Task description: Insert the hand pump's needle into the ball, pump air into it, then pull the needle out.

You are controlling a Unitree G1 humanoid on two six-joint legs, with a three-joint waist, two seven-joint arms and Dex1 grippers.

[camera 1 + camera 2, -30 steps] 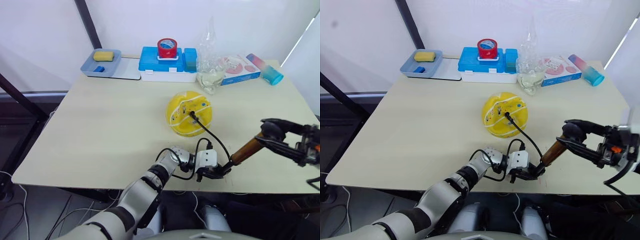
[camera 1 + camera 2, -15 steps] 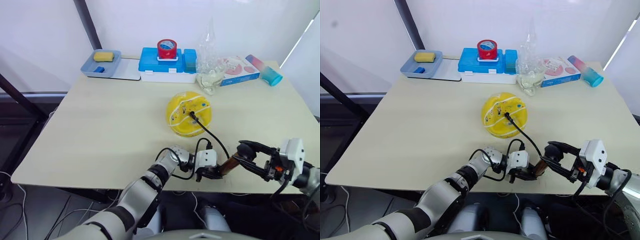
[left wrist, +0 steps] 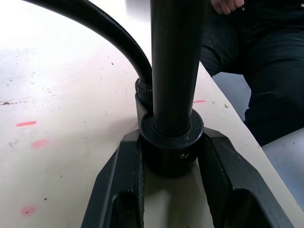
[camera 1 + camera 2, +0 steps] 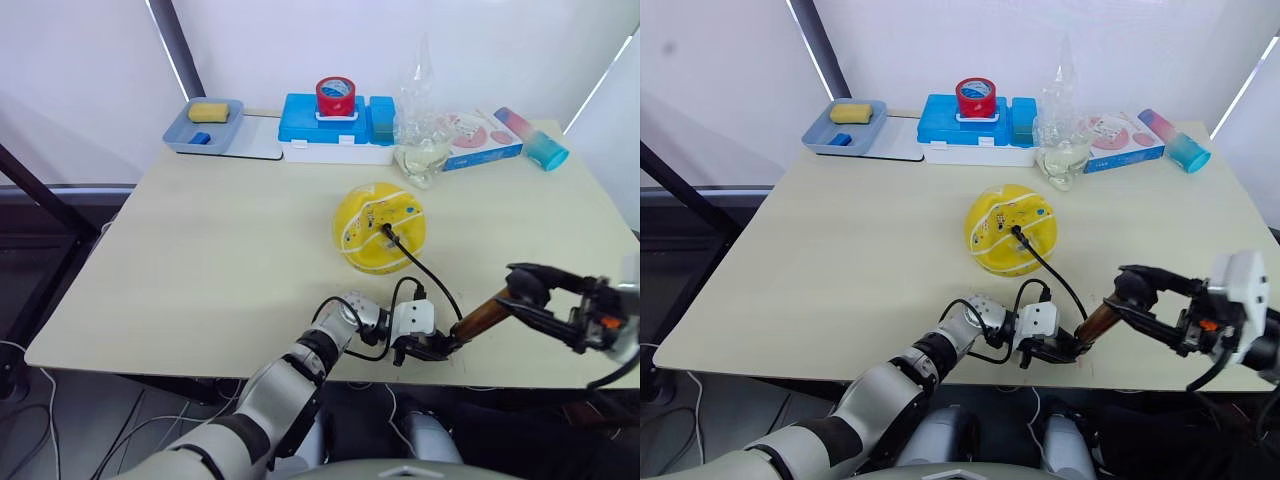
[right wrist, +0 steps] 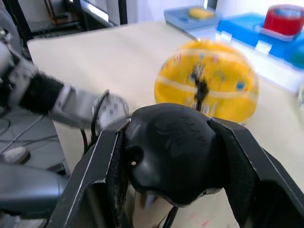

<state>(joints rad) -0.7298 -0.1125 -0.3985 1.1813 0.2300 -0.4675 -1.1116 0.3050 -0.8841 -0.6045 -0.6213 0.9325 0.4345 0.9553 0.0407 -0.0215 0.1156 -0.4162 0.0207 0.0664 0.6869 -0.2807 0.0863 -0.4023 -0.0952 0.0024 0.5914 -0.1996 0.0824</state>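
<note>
The table (image 4: pixel 200 260) is the biggest thing here, a pale beige top with broad bare surface on its left half and in front of the ball. Along the far edge sit a blue case (image 4: pixel 335 128) with a red tape roll (image 4: pixel 334 96) on top, a grey tray (image 4: pixel 203 125) holding a yellow sponge (image 4: pixel 207 111), a clear plastic bag (image 4: pixel 421 120), a flat printed box (image 4: pixel 480 137) and a blue-and-pink tube (image 4: pixel 532 138).

The ball (image 4: pixel 379 228) rests right of the table's middle, well apart from the far row, with open surface all round it (its top looks slightly dented). The needle (image 4: pixel 386 229) stands in the ball's upper face, and the thin black hose (image 4: pixel 425 268) runs from it down toward the near edge.

The hand pump (image 4: pixel 482 313) lies tilted close to the near edge, its bronze tube rising toward the right. The left gripper (image 4: pixel 428 347) is at the pump's lower black end cap, close to the table's near edge; in the left wrist view both fingers (image 3: pixel 114 185) press against the cap's collar, clamped on it. The right gripper (image 4: pixel 528 291) is closed round the black T-handle (image 5: pixel 168 147) at the pump's upper end, hanging above the table's near right part, with the ball beyond it.
</note>
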